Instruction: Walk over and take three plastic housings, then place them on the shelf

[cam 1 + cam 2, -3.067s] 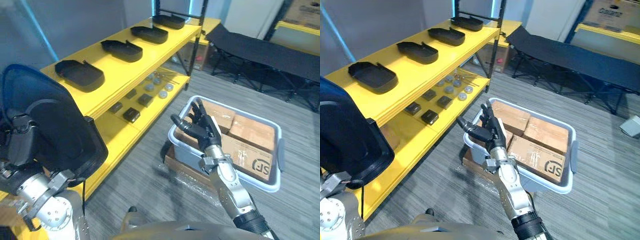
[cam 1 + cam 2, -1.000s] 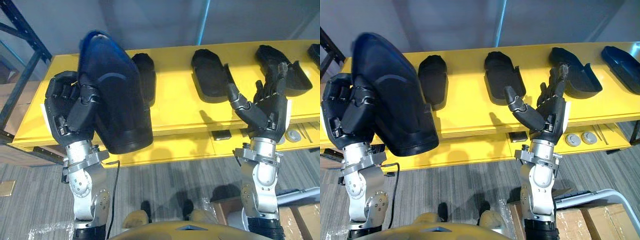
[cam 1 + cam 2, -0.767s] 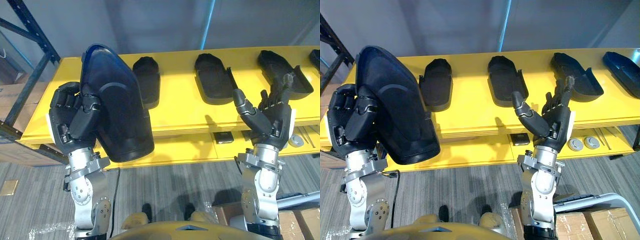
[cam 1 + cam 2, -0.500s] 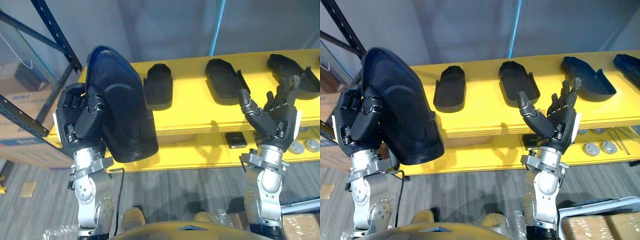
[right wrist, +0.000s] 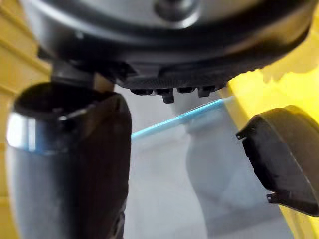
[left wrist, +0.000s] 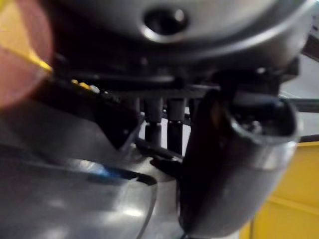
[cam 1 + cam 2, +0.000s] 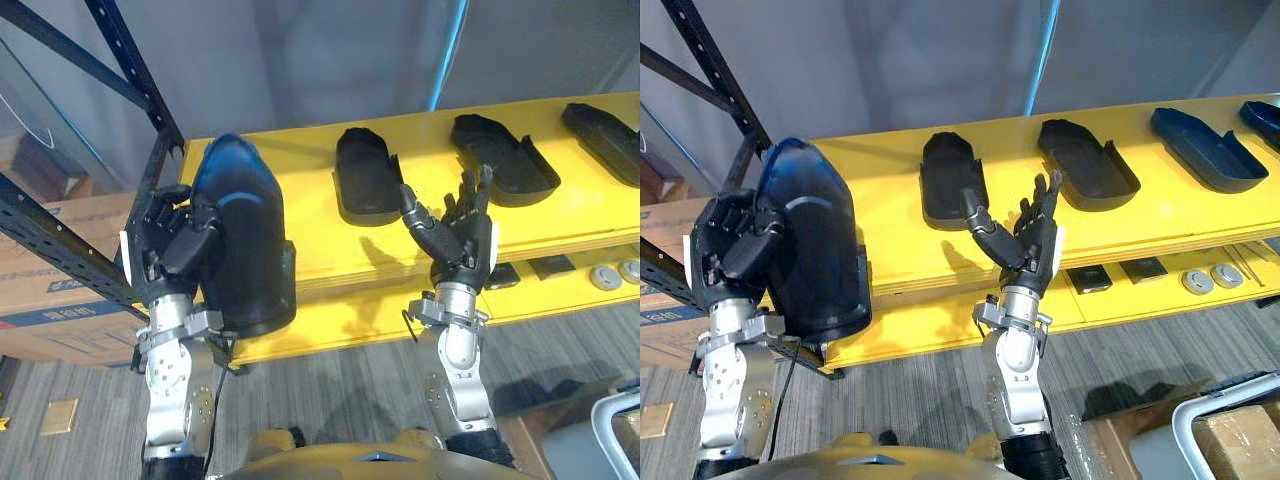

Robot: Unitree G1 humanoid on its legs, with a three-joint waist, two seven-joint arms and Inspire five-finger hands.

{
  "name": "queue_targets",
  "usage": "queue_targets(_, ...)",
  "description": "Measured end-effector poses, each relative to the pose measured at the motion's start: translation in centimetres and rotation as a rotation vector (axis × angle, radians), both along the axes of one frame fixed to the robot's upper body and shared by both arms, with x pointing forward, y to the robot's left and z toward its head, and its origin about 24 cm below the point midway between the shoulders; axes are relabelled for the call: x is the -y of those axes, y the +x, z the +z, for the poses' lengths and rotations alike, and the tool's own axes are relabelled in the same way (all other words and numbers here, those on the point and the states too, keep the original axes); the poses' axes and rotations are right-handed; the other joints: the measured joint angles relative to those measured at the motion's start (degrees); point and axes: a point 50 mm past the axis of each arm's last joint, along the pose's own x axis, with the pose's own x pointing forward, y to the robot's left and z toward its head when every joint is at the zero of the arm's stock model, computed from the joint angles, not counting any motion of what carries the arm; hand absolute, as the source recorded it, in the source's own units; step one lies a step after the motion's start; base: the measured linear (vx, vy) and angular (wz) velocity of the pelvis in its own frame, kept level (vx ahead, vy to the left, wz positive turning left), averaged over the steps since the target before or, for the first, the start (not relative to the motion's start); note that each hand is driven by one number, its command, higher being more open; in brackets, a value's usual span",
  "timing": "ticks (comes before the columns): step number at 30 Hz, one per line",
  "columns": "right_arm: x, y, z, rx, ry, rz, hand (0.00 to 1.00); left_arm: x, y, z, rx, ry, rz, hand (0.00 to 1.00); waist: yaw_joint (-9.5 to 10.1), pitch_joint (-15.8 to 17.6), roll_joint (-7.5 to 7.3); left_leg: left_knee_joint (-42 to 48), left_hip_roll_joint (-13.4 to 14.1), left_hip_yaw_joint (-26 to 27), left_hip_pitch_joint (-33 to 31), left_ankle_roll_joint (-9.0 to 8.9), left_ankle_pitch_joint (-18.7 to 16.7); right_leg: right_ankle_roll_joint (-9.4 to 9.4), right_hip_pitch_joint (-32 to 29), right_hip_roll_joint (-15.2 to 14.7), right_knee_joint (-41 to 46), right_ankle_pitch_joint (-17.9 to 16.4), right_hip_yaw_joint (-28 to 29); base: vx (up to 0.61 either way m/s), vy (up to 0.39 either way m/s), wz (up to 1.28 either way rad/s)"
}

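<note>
Housing at the shelf's left end
The left hand (image 7: 165, 235) still clenches a plastic housing (image 7: 240, 250) upright; four others (image 7: 366, 185) lie on the yellow shelf (image 7: 310, 240). The right hand (image 7: 460, 235) is raised, released. A grey bin (image 7: 1188, 425) holds a cardboard box (image 7: 1240, 435).

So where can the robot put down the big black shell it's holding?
The barest patch is the yellow shelf's left end, between the dark upright and the nearest housing lying there. The held housing in the left hand is by it. Rightward is crowded: housings in a row, tight gaps.
</note>
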Motion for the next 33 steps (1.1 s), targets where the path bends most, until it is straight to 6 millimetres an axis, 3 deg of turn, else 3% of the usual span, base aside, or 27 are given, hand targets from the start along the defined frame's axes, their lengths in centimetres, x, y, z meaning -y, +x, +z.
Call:
queue_targets(2, 0.9, -0.1, 0.2, 0.015, -0.021, -0.006, 1.0, 0.4, 0.3, 0.7, 0.03, 0.005, -0.008, 0.0, -1.07, 0.1, 0.43, -1.45, -1.16, -1.16, -0.27, 0.09, 1.04, 0.27, 1.13, 0.05, -2.18, 0.53, 0.51, 0.02, 0.036, 0.31)
queue_targets(5, 2.4, -0.3, 0.8, 0.03, -0.054, -0.025, 1.0, 0.9, 0.2, 1.4, 0.058, 0.017, -0.025, 0.0, -1.11, 0.02, 0.56, -3.94, -1.28, -2.54, 0.39, -0.51, 2.76, 0.37, 1.48, 0.55, -2.24, 0.58, -0.17, 0.0, -0.04, 0.24)
queue_targets(9, 3.4, -0.6, 1.8, 0.08, -0.151, 0.022, 1.0, 0.9, -0.3, 1.4, 0.065, -0.005, -0.012, 0.0, -0.8, 0.36, 1.16, -3.5, 0.07, -3.11, 0.4, -0.86, 3.46, -0.1, 1.47, 1.72, -0.6, -1.52, -0.78, -0.04, -0.105, 0.12)
queue_targets(11, 3.3, -1.0, 1.6, 0.077, -0.167, 0.054, 1.0, 0.6, -0.7, 1.0, 0.047, -0.007, 0.008, 0.0, -0.77, 1.92, 1.36, 5.21, 1.89, -3.41, -1.53, -0.08, 2.39, -0.44, 1.77, 2.15, 2.95, -4.59, 0.61, -0.07, -0.099, -0.02)
queue_targets(13, 3.3, -1.4, 1.2, 0.061, -0.174, 0.08, 1.0, 0.0, -1.0, 0.7, 0.038, -0.017, 0.044, 0.0, -0.28, 2.26, 1.79, 11.8, 3.07, -4.2, -3.93, -0.1, 2.39, -0.81, 2.62, 2.49, 3.83, -5.03, 1.78, -0.04, -0.077, -0.23)
queue_targets(17, 3.6, -1.6, 1.6, 0.081, -0.169, 0.083, 1.0, -1.4, -1.3, 1.6, 0.056, 0.064, 0.148, 0.0, -1.06, 1.85, 2.73, 4.16, 2.99, -5.05, -0.21, -0.71, 2.8, -0.78, 1.53, 3.52, 4.32, -4.93, 2.9, 0.01, -0.031, -0.17)
queue_targets(21, 4.3, -1.7, 2.0, 0.093, -0.185, 0.082, 1.0, -3.6, 0.9, 4.1, 0.122, 0.153, 0.212, 0.0, -1.06, 1.83, 2.85, -8.14, 2.46, -2.16, 6.28, -4.3, 5.05, 0.13, -0.97, 4.2, 6.3, -4.34, 6.17, 0.0, 0.027, -0.34)
queue_targets(26, 2.7, -1.6, 1.9, 0.088, -0.121, 0.177, 1.0, -6.4, 3.8, 5.8, 0.132, 0.176, 0.218, 0.0, -2.69, 1.6, 2.71, -12.91, 0.58, 0.69, 9.33, -3.87, 6.29, 1.37, -1.44, 3.42, 5.52, -3.33, 8.82, -0.01, 0.056, -0.28)
queue_targets(33, 0.0, -1.8, 0.6, 0.002, -0.112, 0.319, 1.0, -7.1, 5.7, 7.0, 0.197, -0.018, 0.102, 0.0, -4.1, 1.43, 2.43, -14.29, -0.1, 1.17, 8.96, -3.29, 6.82, 1.82, -1.47, 3.02, 2.86, -1.75, 8.99, 0.0, 0.022, -0.03)
